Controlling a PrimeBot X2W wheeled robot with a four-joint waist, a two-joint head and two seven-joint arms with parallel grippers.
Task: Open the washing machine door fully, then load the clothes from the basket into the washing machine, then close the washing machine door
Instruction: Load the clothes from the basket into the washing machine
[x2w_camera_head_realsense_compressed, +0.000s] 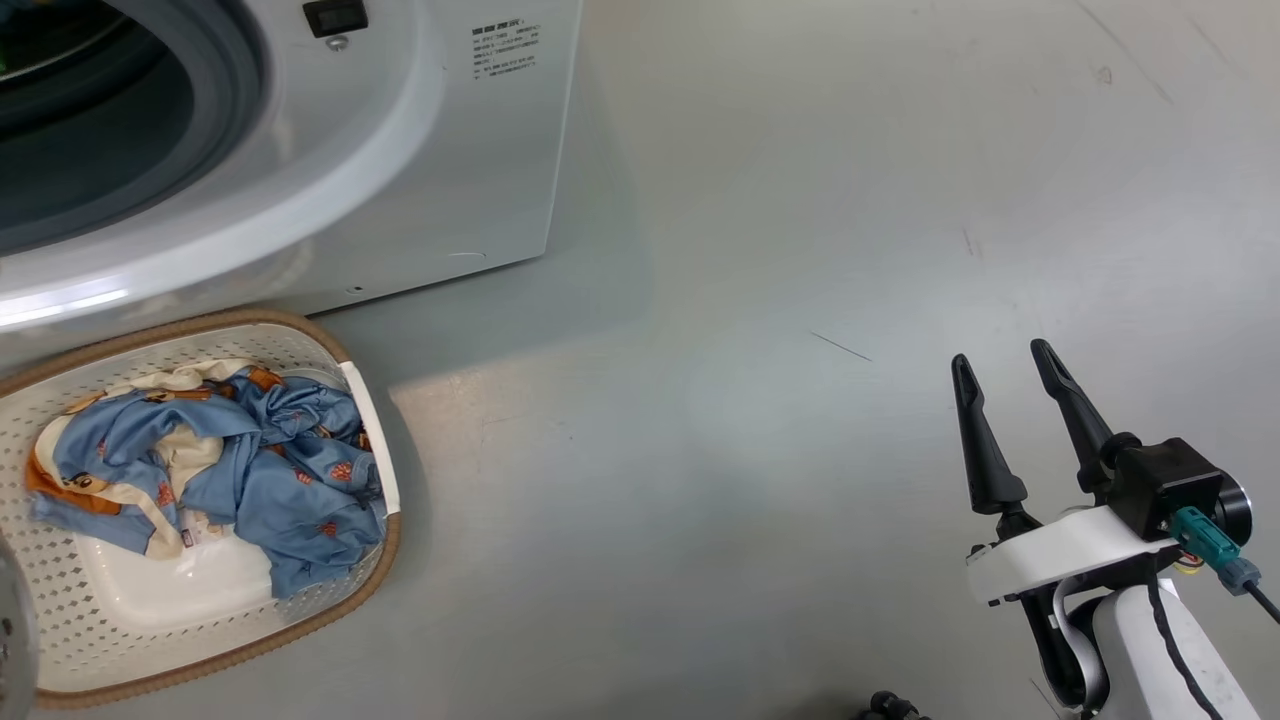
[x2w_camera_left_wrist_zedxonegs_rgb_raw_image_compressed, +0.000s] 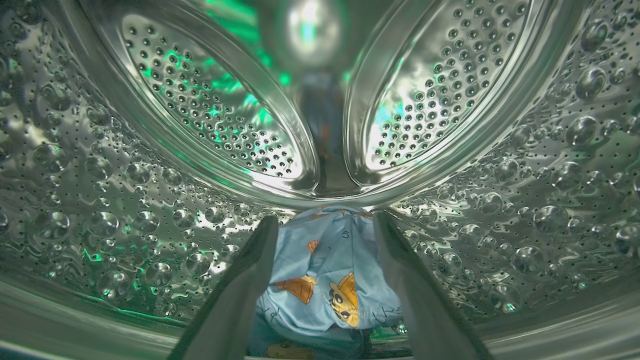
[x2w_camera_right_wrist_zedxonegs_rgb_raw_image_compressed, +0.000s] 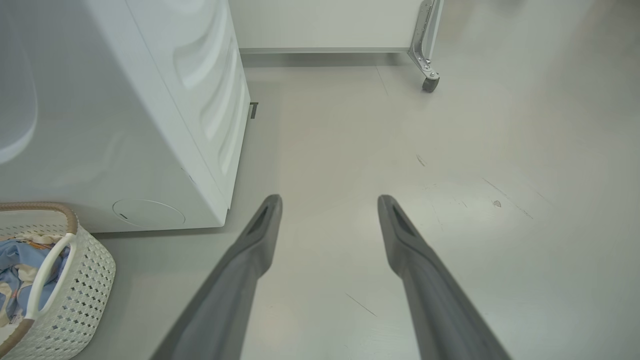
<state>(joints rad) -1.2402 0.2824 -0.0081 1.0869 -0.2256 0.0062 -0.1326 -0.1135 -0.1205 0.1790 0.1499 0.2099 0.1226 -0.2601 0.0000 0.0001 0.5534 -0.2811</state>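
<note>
The washing machine (x2w_camera_head_realsense_compressed: 420, 150) stands at the upper left with its opening bare and its grey gasket (x2w_camera_head_realsense_compressed: 230, 90) showing; the washing machine door is out of view. My left gripper (x2w_camera_left_wrist_zedxonegs_rgb_raw_image_compressed: 325, 222) is inside the dimpled steel drum (x2w_camera_left_wrist_zedxonegs_rgb_raw_image_compressed: 100, 200), open, with a light blue printed garment (x2w_camera_left_wrist_zedxonegs_rgb_raw_image_compressed: 325, 280) lying loose between its fingers on the drum bottom. More of the clothes (x2w_camera_head_realsense_compressed: 250, 460) lie heaped in the basket (x2w_camera_head_realsense_compressed: 370, 430) on the floor below the opening. My right gripper (x2w_camera_head_realsense_compressed: 1000, 353) hangs open and empty over the floor far to the right.
Bare grey floor (x2w_camera_head_realsense_compressed: 800, 300) stretches to the right of the machine and basket. A white panel on a caster wheel (x2w_camera_right_wrist_zedxonegs_rgb_raw_image_compressed: 430, 82) stands beyond the machine's far side. The basket (x2w_camera_right_wrist_zedxonegs_rgb_raw_image_compressed: 85, 280) sits close against the machine's front corner.
</note>
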